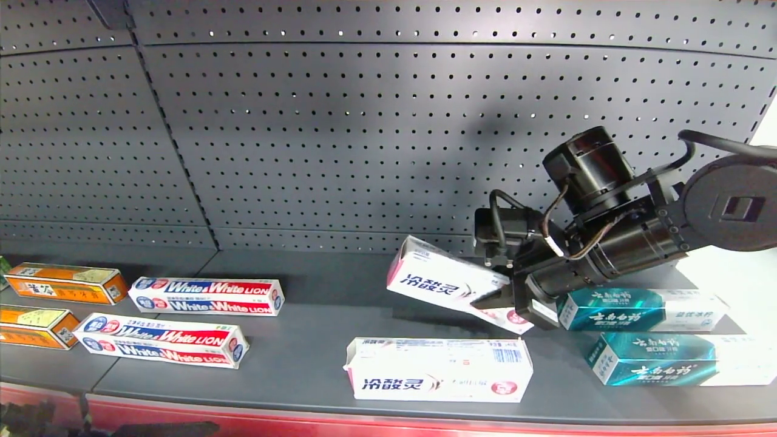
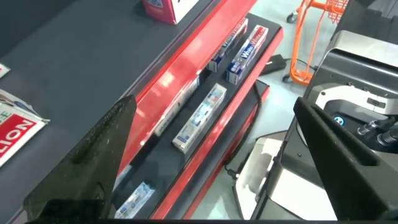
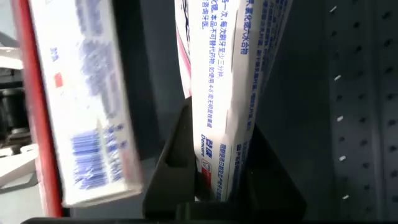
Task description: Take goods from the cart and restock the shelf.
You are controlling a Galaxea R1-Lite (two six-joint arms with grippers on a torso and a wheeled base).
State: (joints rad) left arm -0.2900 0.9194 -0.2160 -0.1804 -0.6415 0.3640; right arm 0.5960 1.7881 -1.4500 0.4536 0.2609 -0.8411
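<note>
The white toothpaste box (image 1: 443, 282) is clamped near one end between the fingers of the right tool (image 1: 495, 298). In the right wrist view its narrow edge is seen pinched from both sides at the tool (image 3: 221, 155). The box is held tilted over the shelf (image 1: 315, 303), its free end lifted clear of the surface. Whether the gripped end already touches the shelf cannot be told from these angles.

A matching box (image 1: 437, 370) lies flat just in front, at the shelf's front edge. Two teal toothpaste boxes (image 1: 637, 306) lie just beside the tool on the robot's right. Farther left, well apart, two red, white and blue toothpaste boxes (image 1: 206, 295) and two orange boxes (image 1: 67, 282) are laid in rows.

The left tool (image 2: 212, 102) is released, with nothing between its fingers, and hangs out past the shelf's red front edge.

The placing step is judged to be in hand: the box is over its row but not yet set down. For the next move the box would need to be levelled and lowered into the bare strip behind the matching box, parallel to it. The grip should be let go only once the box is lying flat. Care is called for so that the teal boxes are not nudged by the tool.
</note>
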